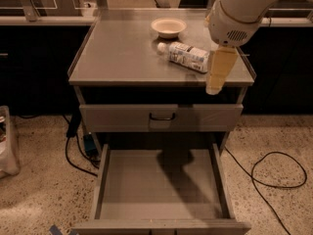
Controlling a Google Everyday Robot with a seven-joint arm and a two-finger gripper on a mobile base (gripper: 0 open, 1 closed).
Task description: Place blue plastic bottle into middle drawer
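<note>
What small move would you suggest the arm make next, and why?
Probably ease the gripper over the blue plastic bottle, which lies ungrasped on its side on the cabinet top just beside it; the middle drawer below already stands open.

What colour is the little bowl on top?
Plain cream bowl, seen in the camera view. The gripper hangs beside the blue plastic bottle.

On the cabinet top (122, 58) lie a cream bowl (168, 27) and the blue plastic bottle (186, 57), the gripper (214, 84) over its front-right edge.
</note>
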